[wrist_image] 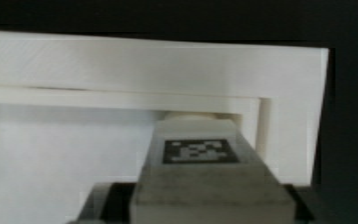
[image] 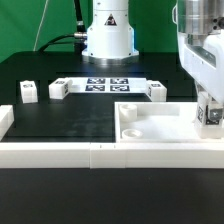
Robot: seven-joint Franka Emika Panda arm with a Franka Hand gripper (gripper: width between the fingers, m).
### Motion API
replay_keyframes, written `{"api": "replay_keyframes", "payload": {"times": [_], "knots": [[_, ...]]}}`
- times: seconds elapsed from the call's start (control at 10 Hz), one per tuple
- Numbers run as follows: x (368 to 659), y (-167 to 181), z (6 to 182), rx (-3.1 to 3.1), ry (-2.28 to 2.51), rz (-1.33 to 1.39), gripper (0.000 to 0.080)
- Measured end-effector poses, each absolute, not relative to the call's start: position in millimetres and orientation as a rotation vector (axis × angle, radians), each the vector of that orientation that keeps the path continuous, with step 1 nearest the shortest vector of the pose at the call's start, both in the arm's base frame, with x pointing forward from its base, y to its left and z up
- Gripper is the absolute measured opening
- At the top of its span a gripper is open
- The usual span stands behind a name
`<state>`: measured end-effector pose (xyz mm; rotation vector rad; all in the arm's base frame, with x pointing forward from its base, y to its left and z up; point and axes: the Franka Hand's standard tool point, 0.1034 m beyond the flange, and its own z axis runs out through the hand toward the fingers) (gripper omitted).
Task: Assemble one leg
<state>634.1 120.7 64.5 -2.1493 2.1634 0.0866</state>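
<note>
The small white boxy plastic leg (wrist_image: 201,160) with the black-and-white tag is being pinched upright in the gripper (image: 209,116), long axis vertical, directly over the 3 o'clock edge of the large white square tray-like piece (image: 150,128).

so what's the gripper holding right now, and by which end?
The gripper appears to hold a leg over the big white piece; the grip point can't be told.

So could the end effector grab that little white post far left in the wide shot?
Probably not yet. The end effector seems shut on a held leg over the big white piece. Other white blocks stand between it and the far leg, and it must let go first.
</note>
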Motion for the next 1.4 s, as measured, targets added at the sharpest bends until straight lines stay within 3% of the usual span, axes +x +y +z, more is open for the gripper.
{"api": "replay_keyframes", "payload": {"times": [0.4, 0.5, 0.6, 0.7, 1.4], "knots": [[634.3, 120.9, 64.3, -2.072, 2.237, 0.092, 0.0296], [634.2, 121.2, 64.2, -2.086, 2.224, 0.092, 0.0474], [634.1, 121.0, 64.1, -2.173, 2.136, 0.087, 0.0596], [633.8, 121.1, 64.2, -2.296, 2.003, 0.08, 0.0634], [637.1, 120.6, 64.5, -2.951, 0.93, 0.013, 0.0649]]}}
